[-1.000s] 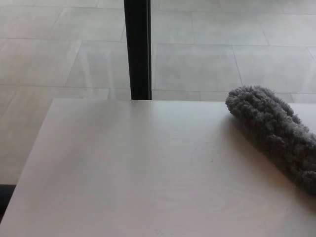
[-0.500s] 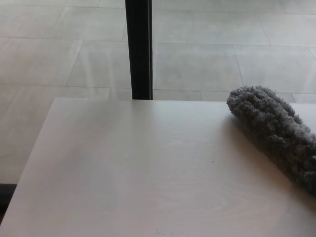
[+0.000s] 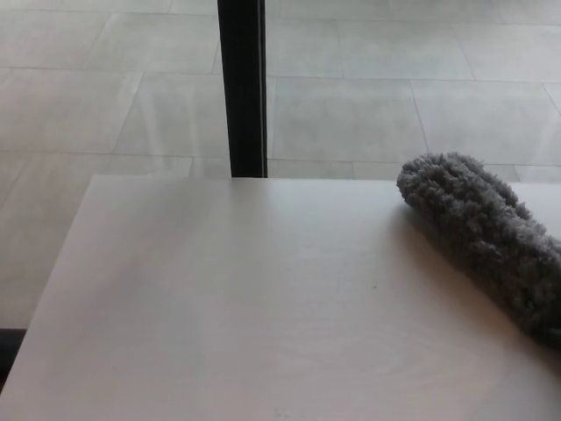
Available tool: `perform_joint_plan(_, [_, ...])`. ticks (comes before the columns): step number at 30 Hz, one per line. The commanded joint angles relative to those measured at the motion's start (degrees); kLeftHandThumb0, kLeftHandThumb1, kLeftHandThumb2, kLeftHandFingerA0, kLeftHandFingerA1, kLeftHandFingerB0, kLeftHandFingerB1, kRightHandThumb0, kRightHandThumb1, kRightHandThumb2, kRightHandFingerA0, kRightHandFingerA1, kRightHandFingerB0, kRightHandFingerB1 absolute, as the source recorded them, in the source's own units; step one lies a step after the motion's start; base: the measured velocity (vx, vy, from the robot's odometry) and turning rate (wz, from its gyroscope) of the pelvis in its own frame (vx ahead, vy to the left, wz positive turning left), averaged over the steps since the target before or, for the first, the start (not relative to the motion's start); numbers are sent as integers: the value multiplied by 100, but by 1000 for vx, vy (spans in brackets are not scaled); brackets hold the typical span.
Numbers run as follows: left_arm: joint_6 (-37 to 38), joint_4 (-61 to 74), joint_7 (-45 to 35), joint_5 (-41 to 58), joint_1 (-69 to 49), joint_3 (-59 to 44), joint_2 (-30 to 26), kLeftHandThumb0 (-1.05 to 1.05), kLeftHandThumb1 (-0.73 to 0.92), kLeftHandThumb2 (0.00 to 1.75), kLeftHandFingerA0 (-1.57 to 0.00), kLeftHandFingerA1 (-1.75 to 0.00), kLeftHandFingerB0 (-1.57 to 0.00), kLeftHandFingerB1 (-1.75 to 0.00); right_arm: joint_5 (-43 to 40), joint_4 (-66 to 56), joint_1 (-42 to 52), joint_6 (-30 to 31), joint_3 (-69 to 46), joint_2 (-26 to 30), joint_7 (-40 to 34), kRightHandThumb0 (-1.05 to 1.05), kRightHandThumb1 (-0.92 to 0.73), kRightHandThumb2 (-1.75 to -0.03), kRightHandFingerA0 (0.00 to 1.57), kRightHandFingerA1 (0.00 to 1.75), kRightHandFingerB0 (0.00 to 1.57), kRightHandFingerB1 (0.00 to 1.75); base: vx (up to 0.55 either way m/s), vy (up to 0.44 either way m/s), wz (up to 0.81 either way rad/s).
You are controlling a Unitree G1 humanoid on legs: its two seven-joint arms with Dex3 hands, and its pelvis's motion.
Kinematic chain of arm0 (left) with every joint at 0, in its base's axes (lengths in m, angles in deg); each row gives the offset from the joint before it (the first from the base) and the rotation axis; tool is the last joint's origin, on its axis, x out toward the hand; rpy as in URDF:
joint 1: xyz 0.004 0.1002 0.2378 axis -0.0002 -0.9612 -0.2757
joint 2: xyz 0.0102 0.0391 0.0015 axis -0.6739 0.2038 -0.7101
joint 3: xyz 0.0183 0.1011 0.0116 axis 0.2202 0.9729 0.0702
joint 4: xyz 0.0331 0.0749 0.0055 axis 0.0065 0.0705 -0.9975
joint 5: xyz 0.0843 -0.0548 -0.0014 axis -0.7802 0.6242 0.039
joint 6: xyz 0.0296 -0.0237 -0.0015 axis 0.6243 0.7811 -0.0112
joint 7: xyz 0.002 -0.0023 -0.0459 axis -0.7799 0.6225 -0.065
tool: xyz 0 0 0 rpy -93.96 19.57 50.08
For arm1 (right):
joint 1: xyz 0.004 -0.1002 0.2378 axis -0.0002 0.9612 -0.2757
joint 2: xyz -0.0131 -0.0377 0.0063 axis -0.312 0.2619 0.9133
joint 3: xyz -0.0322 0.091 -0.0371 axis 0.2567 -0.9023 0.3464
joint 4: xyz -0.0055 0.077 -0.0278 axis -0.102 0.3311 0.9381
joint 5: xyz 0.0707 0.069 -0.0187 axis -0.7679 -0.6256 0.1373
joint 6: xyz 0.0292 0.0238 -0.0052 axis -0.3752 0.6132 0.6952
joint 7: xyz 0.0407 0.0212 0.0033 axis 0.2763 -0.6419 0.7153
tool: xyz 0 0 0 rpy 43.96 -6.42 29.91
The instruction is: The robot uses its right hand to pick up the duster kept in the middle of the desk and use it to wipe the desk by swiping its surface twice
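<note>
Lying on the pale desk (image 3: 219, 298), a shaggy grey duster (image 3: 482, 232).

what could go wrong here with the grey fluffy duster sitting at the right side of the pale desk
The fluffy grey duster runs out of the picture's right edge, so its handle, if it has one, is hidden; aiming a grasp may be hard. Neither robot hand is in view, so the approach cannot be checked. The duster's tip lies close to the far edge of the pale wooden desk; a clumsy push might slide it off towards the tiled floor.
</note>
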Motion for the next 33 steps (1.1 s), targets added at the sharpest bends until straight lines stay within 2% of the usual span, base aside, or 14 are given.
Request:
perform_joint_plan(1, [65,18,-23,35,4,17,-129,-53,63,59,-50,-68,-56,-50,240,-87,355,-880,172,-238,-1187,-25,-59,-60,90,147,67,47,0,0,0])
perform_joint_plan(2, [63,19,-21,31,16,23,-126,-53,63,59,-50,-68,-56,-50,235,-82,357,-889,172,-229,-1202,-25,-59,-60,90,147,67,47,0,0,0])
perform_joint_plan(4, [159,15,4,-29,1,72,-118,-57,63,59,-51,-65,-56,-48,612,-176,469,-1347,470,-212,-2150,-30,-60,-60,85,164,87,57,0,0,0])
perform_joint_plan(5, [161,6,27,-26,10,66,-114,-57,63,59,-50,-63,-55,-47,730,-216,511,-1550,550,-237,-2650,-23,-62,-57,77,169,84,104,0,0,0])
perform_joint_plan(7, [162,15,34,-27,13,71,-116,-58,62,59,-50,-64,-57,-48,809,-207,508,-1624,639,-256,-2918,-25,-65,-58,79,170,82,113,0,0,0])
perform_joint_plan(8, [164,33,30,-34,10,82,-119,-58,62,59,-50,-64,-57,-48,875,-203,499,-1597,710,-266,-2991,-25,-65,-58,79,170,82,113,0,0,0])
perform_joint_plan(9, [174,42,-8,-19,4,73,-118,-59,62,59,-48,-64,-55,-47,903,-253,499,-1703,779,-279,-2962,-26,-66,-67,78,168,83,97,0,0,0])
perform_joint_plan(11, [174,44,-1,-27,8,82,-123,-58,63,59,-48,-63,-55,-46,986,-259,500,-1858,918,-254,-3063,-31,-62,-61,82,166,88,78,0,0,0])
perform_joint_plan(16, [71,-31,135,14,73,21,-124,-57,60,58,-53,-60,-61,-46,1359,-201,504,-1974,1419,-137,-3384,-30,-62,-63,89,167,90,84,0,0,0])
perform_joint_plan(22, [34,-32,111,6,151,46,-175,-54,63,59,-55,-63,-57,-45,1835,-206,505,-1689,2132,43,-3161,-40,-61,-58,89,162,90,74,0,0,0])
perform_joint_plan(24, [105,-26,90,-48,163,96,-193,-55,65,59,-53,-61,-56,-45,1870,-191,541,-1637,2291,46,-3224,-37,-65,-67,86,163,89,89,0,0,0])
perform_joint_plan(30, [102,9,14,-2,157,70,-217,-55,64,59,-51,-60,-55,-45,1817,-590,663,-1799,2614,16,-3104,-37,-66,-70,93,164,90,85,0,0,0])
perform_joint_plan(32, [81,29,-22,29,194,52,-241,-54,64,59,-50,-63,-55,-46,1922,-930,695,-1823,2781,-2,-3051,-32,-61,-82,92,169,84,111,0,0,0])
perform_joint_plan(33, [69,32,-43,41,209,45,-249,-54,64,59,-50,-63,-55,-46,1938,-1044,709,-1828,2825,10,-3025,-32,-61,-82,92,169,84,111,0,0,0])
